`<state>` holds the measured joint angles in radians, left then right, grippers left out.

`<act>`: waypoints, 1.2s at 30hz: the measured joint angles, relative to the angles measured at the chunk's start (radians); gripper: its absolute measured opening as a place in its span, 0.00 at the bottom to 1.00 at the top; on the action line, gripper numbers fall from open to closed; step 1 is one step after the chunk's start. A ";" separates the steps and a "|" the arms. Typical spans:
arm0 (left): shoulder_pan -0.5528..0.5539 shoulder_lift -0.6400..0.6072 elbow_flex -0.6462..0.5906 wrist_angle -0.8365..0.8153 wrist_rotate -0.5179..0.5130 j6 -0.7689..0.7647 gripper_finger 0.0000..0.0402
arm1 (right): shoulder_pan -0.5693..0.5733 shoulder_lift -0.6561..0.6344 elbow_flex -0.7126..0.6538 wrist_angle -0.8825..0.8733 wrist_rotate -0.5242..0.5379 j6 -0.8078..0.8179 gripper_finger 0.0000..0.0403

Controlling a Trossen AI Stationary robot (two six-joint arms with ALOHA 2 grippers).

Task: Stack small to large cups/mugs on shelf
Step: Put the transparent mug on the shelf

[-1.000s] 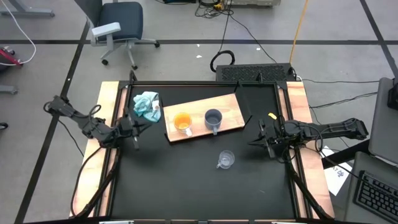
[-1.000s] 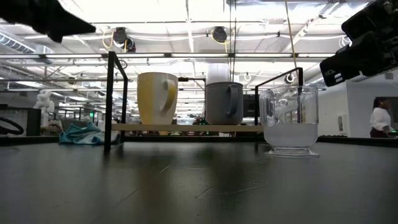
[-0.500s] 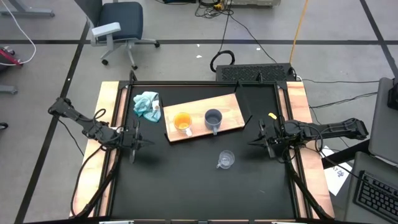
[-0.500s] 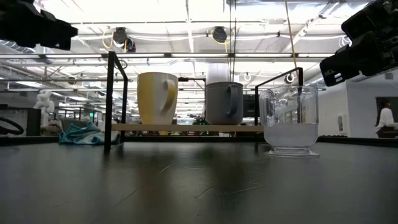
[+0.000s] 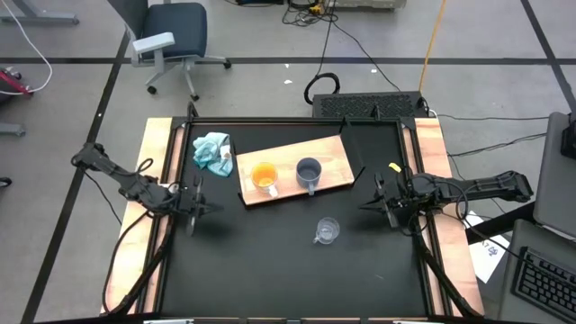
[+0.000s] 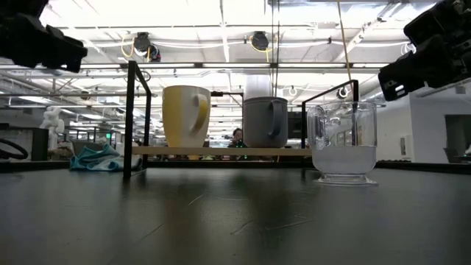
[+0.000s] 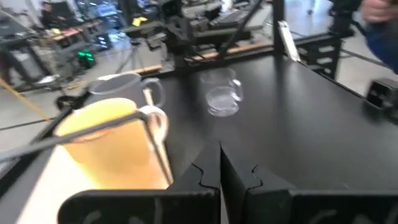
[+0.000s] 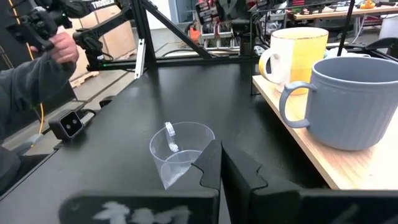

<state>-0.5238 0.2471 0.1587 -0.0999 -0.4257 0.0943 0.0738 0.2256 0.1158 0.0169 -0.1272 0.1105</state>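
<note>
The flat rectangular light-wood shelf board (image 5: 333, 165) lies slightly tilted, just above centre of the high view. On it stand the orange mug with pale handle (image 5: 264, 176) and, to its right, the grey-blue handled mug (image 5: 309, 172), apart from each other. The small clear glass cup (image 5: 326, 230) sits on the black tabletop (image 5: 270, 270) below the board (off the shelf). The left gripper (image 5: 193, 204) at centre left and the right gripper (image 5: 382, 202) at centre right both have fingers pressed together, holding nothing.
</note>
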 joint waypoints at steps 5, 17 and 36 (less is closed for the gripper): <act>0.000 0.000 -0.041 0.036 0.072 -0.020 0.00 | 0.000 0.000 0.000 0.012 0.000 0.001 0.00; 0.000 0.001 -0.149 0.233 0.200 -0.039 0.00 | 0.000 0.000 0.000 0.011 0.000 -0.006 0.00; 0.000 0.000 -0.149 0.348 0.196 0.160 0.00 | 0.000 0.000 0.000 0.021 0.000 0.011 0.00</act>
<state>-0.5240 0.2470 0.0101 0.2486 -0.2298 0.2540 0.0734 0.2260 0.1154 0.0376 -0.1268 0.1219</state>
